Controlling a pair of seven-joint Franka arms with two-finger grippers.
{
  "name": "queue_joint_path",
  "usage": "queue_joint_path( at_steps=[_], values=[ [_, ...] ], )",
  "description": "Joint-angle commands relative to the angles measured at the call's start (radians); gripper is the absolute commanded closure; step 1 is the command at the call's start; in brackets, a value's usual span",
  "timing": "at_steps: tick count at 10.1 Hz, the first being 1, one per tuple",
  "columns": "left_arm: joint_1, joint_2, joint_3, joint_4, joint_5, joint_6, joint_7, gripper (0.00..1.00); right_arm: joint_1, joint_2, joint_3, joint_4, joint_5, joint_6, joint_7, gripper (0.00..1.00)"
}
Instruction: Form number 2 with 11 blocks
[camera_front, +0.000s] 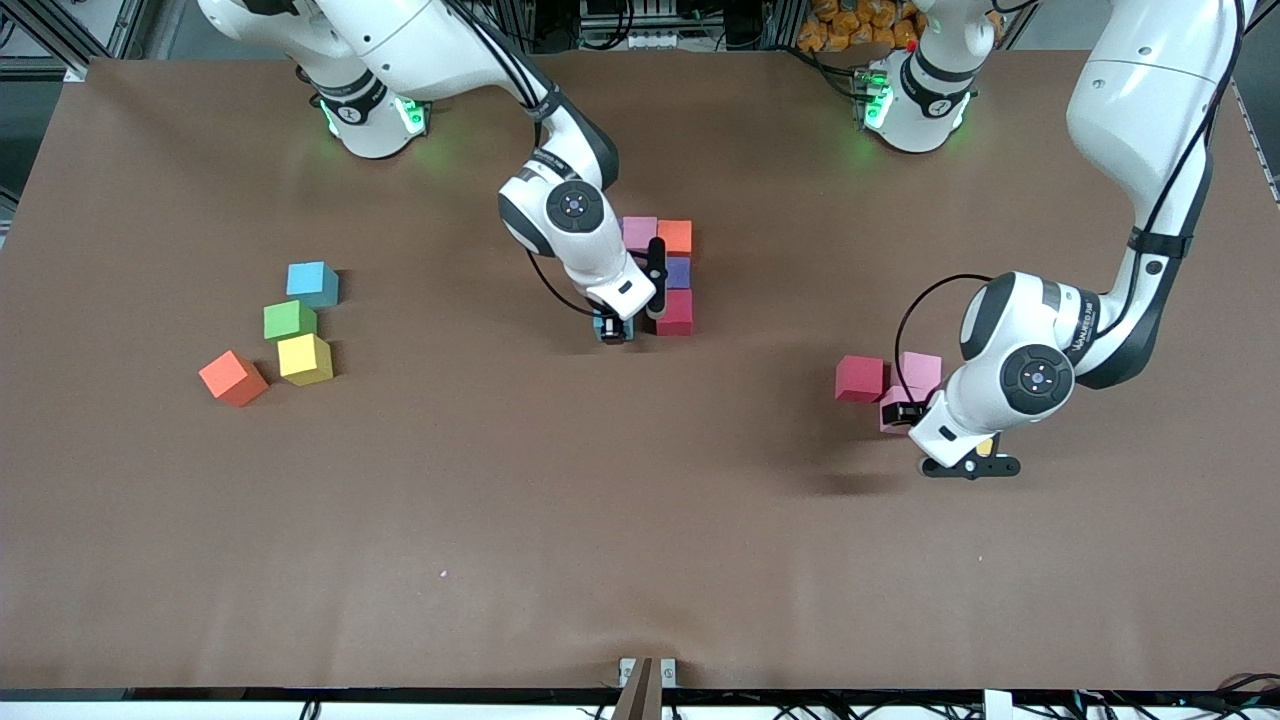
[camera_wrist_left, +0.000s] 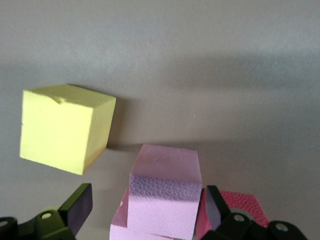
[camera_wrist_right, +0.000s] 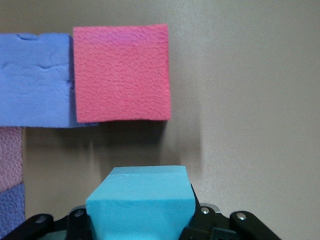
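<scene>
Beside the red foam cube (camera_front: 675, 312) of the half-built 2, the right pincer (camera_front: 612, 330) clamps a light-blue foam cube (camera_wrist_right: 142, 202) to extend that row, while the left pincer (camera_wrist_left: 145, 212) hangs spread over a pink foam cube (camera_wrist_left: 165, 197).

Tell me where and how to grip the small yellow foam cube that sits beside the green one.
Grip the yellow foam cube from above across its two flat sides not facing the green cube, which looks close against it; the orange cube stands slightly apart.
</scene>
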Motion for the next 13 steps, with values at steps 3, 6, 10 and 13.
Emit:
queue_joint_path(
  at_steps=[3,6,10,13],
  values=[
    [0.02,-0.035,-0.043,-0.066,0.012,0.015,0.021,0.0,0.018,0.046,0.002,0.062,-0.006,-0.008,0.033,0.77],
    [0.04,-0.03,-0.043,-0.084,0.012,0.039,0.08,0.0,0.031,0.063,0.001,0.09,-0.014,-0.011,0.079,0.77],
    [0.077,-0.02,-0.045,-0.083,0.009,0.041,0.147,0.0,0.037,0.064,0.001,0.098,-0.016,-0.014,0.079,0.77],
    [0.072,-0.006,-0.045,-0.075,-0.009,0.041,0.147,0.0,0.044,0.076,-0.001,0.099,-0.022,-0.012,0.077,0.77]
  ],
)
